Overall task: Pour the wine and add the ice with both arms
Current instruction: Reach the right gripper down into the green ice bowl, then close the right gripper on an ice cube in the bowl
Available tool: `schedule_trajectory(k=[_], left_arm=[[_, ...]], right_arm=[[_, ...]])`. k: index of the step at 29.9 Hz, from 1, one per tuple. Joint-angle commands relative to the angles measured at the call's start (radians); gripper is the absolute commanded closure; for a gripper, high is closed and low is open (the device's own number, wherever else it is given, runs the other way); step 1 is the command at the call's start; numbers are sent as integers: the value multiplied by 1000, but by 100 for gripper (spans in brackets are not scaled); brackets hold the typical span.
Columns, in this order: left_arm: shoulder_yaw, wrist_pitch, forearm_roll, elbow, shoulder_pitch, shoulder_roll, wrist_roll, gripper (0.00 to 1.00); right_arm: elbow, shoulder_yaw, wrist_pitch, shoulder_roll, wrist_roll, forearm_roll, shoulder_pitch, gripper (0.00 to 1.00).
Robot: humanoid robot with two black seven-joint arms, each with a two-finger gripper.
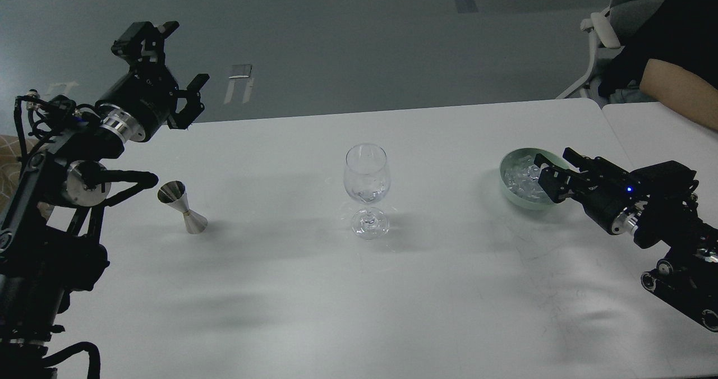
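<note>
The white table fills most of my head view, with grey floor beyond its far edge. My left arm comes in from the left and rises well above the table's far-left corner. Its gripper, my left gripper, hangs in the air with its fingers spread wide and nothing between them. My right arm reaches in low from the right edge. At its end my right gripper sits over the near-right rim of the pale green bowl, its dark fingers parted just above the contents; I cannot tell whether they touch anything inside.

At the top right a brown, blunt-ended object rests by a second table, next to a grey chair.

The wine glass stands upright near the middle of the table, well apart from both arms, with what looks like a clear cube or two low in its bowl. The steel jigger stands tilted at the left, near my left arm's elbow. The ice lies heaped in the green bowl, partly hidden by my right gripper.
</note>
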Motion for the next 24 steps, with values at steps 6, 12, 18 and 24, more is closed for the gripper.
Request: schedule_trajectory(k=[6,12,18,24], left_arm=[[0,0,0,0,2,1,-1,3],[0,0,0,0,2,1,-1,3],[0,0,0,0,2,1,-1,3],[0,0,0,0,2,1,-1,3]], right_arm=[[-2,-2,93,12,-18,-2,22,36],[-15,-2,105,34,-18,-4,32,36],[-21,-21,108,43,-18,-4,35,37],[-37,-44,108,44,-18,-2,53,37]])
